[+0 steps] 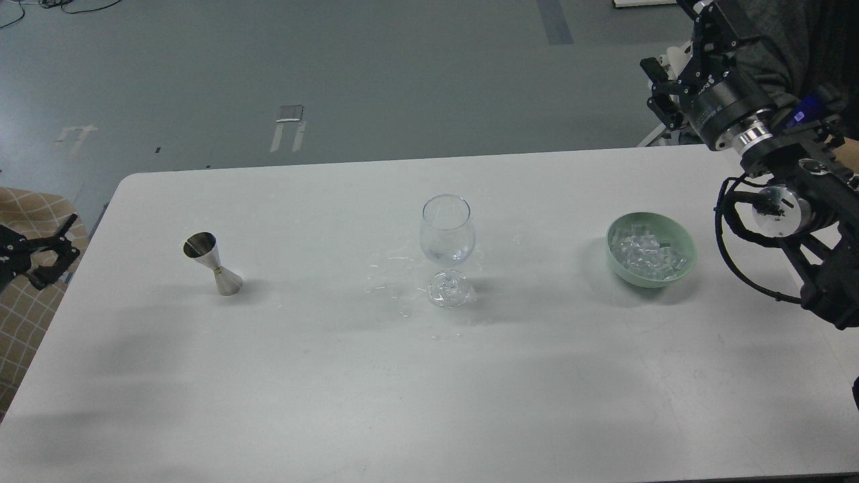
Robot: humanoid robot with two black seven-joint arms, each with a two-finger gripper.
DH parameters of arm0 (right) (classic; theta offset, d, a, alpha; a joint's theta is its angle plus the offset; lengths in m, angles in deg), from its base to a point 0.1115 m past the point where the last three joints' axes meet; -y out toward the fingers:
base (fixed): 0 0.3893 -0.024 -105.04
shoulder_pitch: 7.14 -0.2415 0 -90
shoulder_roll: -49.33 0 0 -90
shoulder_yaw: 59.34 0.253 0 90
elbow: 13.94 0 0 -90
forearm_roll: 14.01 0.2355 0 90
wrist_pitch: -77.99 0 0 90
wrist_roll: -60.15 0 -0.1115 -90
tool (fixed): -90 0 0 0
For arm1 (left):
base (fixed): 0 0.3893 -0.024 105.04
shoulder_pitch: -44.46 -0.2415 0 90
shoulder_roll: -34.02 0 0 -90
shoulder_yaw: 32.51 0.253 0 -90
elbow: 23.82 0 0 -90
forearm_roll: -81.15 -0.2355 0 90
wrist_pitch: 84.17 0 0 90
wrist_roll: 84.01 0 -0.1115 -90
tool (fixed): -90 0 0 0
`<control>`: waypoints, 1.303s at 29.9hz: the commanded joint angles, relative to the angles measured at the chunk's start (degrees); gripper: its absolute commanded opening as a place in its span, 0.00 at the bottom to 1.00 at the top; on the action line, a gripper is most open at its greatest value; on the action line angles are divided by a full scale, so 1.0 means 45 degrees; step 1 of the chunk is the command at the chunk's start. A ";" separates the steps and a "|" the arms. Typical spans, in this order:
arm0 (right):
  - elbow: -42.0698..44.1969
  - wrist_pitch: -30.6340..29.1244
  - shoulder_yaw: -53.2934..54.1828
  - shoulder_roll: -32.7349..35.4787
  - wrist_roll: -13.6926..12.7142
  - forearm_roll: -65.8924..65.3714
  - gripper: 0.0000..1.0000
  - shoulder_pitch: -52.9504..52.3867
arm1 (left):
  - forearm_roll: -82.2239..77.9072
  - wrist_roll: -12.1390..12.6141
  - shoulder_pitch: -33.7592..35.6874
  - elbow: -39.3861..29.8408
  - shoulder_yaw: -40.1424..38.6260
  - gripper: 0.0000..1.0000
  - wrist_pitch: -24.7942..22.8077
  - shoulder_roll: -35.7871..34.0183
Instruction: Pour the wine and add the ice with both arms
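While both arms reach in from the frame's edges, neither is seen whole. The left end effector point(57, 251) pokes in at the far left, off the tabletop point(376, 376) edge, its two fingers spread apart and empty; the rest of that arm is cut off. The right arm point(778, 181) enters from the right edge and climbs toward the upper right corner, where its right end effector point(661, 90) hangs beyond the tabletop's far edge, its fingers spread open and empty. A grey-sleeved arm point(785, 40) sits behind it, mostly cropped.

The wine glass point(447, 249) stands upright at the middle, long axis vertical, mouth up. A little clear liquid, the wine point(448, 253), seems to lie low in its bowl, hard to make out against the glass. Faint glints dot the tabletop just left of the foot; what they are is unclear.

The steel jigger point(213, 263) stands well to the left, leaning, its open upper cup pointing up and left. The green bowl point(679, 236), well right of the glass, holds the ice point(647, 253), a heap of clear cubes.
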 commanded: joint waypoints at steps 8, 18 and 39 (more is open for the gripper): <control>0.0971 0.0284 -0.0407 -0.0730 -0.0068 -0.0449 1.00 -0.1852 | -0.3342 -0.2061 0.3921 0.0347 0.2419 0.98 0.0004 0.1064; 0.2010 0.0226 -0.1788 -0.2180 0.0010 -0.1283 1.00 -0.2656 | -0.3342 -0.3372 0.5505 0.2147 0.5216 0.98 0.0004 0.2080; -0.4690 0.1554 -0.4509 0.6473 0.0089 -1.2752 0.99 0.0779 | -0.4514 -0.3509 0.5994 0.2069 0.5295 0.98 0.0004 0.2920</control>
